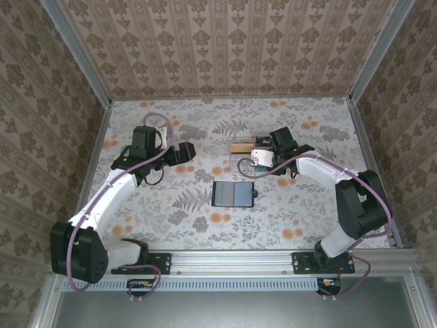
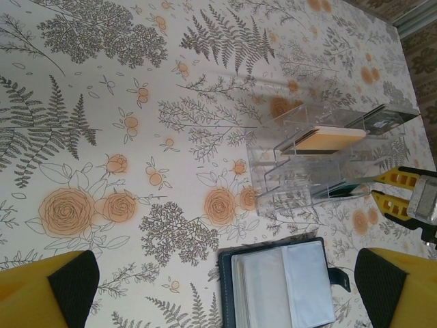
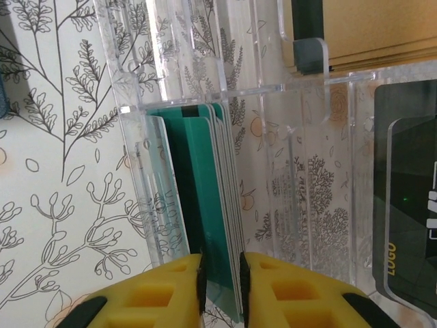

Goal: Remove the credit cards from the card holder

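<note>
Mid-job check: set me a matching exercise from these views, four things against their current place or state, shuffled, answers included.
Things:
1. card holder
2. teal card
3. left end effector
4. tan cards

Places or states:
A. standing in the clear rack, with the right end effector opening around it
B. open, holding nothing
C. lying open on the table
D. in another compartment of the rack, untouched

Pairs: 1-C, 2-A, 3-B, 4-D.
</note>
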Tool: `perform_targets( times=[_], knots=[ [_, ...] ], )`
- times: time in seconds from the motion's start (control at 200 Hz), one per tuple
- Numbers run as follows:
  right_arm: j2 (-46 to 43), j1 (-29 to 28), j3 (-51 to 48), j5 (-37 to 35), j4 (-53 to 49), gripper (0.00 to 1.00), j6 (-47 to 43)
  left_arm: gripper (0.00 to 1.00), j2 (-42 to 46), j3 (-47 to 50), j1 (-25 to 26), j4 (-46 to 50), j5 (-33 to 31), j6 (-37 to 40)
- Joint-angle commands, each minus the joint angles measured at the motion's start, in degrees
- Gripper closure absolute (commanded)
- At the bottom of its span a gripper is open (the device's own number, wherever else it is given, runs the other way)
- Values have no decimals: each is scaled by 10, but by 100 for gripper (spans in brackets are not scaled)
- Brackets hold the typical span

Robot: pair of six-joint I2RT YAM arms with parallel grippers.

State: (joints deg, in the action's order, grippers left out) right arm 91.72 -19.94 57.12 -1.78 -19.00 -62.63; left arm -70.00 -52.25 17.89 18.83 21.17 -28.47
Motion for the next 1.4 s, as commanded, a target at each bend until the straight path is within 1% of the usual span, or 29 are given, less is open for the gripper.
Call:
perform_targets(
  times=[0.0,0.11,0.34,0.445,0.585,0.675,0.83,0.905,1.235,1.395],
  knots=[
    [12,-5,16,-8,6,75,19,0,13,4,-5,-9,8,-2],
    [14,-5,19,-11,11,74,29,0,14,6,-6,-9,8,-3],
    [18,-6,18,-30,28,74,52,0,15,9,-7,-10,14,-4],
    [17,-5,19,-31,29,74,57,0,17,9,-7,-9,16,-4],
    [4,-2,36,-15,13,74,97,0,24,12,-7,-6,17,-4],
    [-11,-1,39,19,-14,68,99,0,29,16,-7,-6,18,-4],
    [-28,-1,30,52,-44,59,98,0,35,19,-7,-6,23,-4],
    [-27,-2,24,56,-52,55,95,0,36,21,-7,-4,23,-4],
    [13,-8,32,32,-40,49,92,0,38,21,-7,0,25,-3],
    [34,-10,42,17,-31,48,91,0,36,19,-7,0,22,-2]
  ],
)
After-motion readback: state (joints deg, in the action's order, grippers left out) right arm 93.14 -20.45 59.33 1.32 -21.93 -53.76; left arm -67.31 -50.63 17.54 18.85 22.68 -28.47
